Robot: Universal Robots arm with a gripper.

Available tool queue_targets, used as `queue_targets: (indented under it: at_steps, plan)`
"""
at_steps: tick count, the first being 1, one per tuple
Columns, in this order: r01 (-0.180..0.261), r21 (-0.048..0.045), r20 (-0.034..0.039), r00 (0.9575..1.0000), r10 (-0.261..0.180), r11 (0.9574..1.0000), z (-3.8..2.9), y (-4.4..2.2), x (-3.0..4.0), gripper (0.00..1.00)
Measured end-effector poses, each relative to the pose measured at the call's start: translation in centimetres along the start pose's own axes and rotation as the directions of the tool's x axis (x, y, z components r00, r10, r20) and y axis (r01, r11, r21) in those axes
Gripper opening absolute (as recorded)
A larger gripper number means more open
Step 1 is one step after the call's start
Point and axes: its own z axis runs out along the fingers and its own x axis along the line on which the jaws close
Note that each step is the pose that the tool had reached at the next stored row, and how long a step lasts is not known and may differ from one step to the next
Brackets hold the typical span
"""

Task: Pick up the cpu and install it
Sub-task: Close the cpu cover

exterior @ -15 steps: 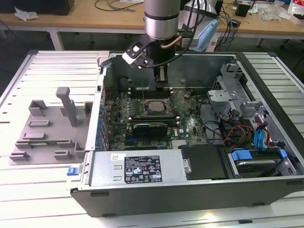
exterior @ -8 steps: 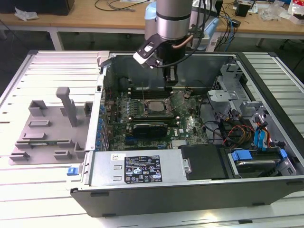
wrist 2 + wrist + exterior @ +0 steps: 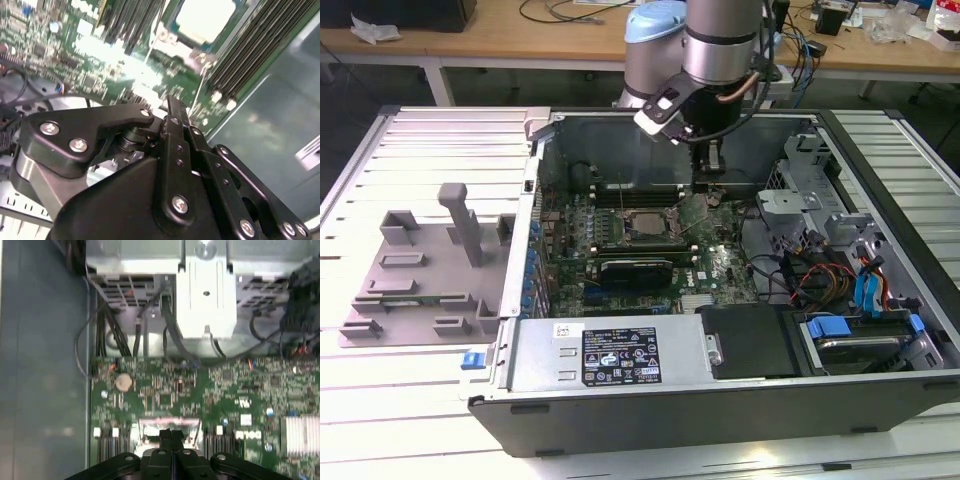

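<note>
Where the fingers stand: the gripper (image 3: 710,168) hangs low inside the computer case (image 3: 620,360). Its fingers (image 3: 165,437) are pressed together, with nothing visible between them in both wrist views.
Nearest thing: the motherboard (image 3: 720,265) lies just beneath the tips.
Cpu: the cpu (image 3: 205,17) lies flat, pale top up, inside the socket frame (image 3: 165,40). It is apart from the gripper, toward the exterior view's left of it.
Socket hardware: a metal plate (image 3: 695,210) seems tilted up next to the gripper; whether the tips touch it I cannot tell.
Risk, seating: if the chip is not square in its frame, any press from above would likely bend the contacts underneath.
Risk, clearance: the memory slots (image 3: 582,222) and small board parts crowd the tips, so a sideways drift could scrape them.
Surface: a white slatted table (image 3: 380,420) carries the case, with a grey fixture tray (image 3: 415,270) beside it on the exterior view's left.
Room: a wooden bench (image 3: 520,30) strewn with cables stands behind.
</note>
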Motion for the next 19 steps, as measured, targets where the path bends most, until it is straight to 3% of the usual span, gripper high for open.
queue_targets:
  at_steps: [3, 7, 11, 14, 15, 16, 18, 19]
  plan:
    - [0.000, 0.0002, 0.0001, 1.0000, 0.000, 1.0000, 0.29, 2.56, 0.02, 0.11]
    - [-0.001, 0.0002, 0.0002, 1.0000, 0.001, 1.0000, 1.45, 2.89, 0.03, 0.11]
    - [-0.005, 0.0003, 0.0005, 1.0000, 0.005, 1.0000, 3.31, 2.93, 0.04, 0.11]
    - [-0.005, 0.0021, 0.0007, 1.0000, 0.005, 1.0000, 3.35, 2.94, 0.04, 0.11]
    - [-0.005, 0.0317, 0.0010, 1.0000, 0.005, 0.9995, 3.38, 2.99, 0.04, 0.11]
    - [-0.005, 0.0738, 0.0017, 1.0000, 0.004, 0.9973, 3.39, 3.10, 0.04, 0.11]
    - [-0.005, 0.1072, 0.0018, 1.0000, 0.004, 0.9942, 3.41, 3.18, 0.04, 0.11]
    - [-0.005, 0.1072, 0.0021, 1.0000, 0.004, 0.9942, 3.38, 3.02, 0.04, 0.11]
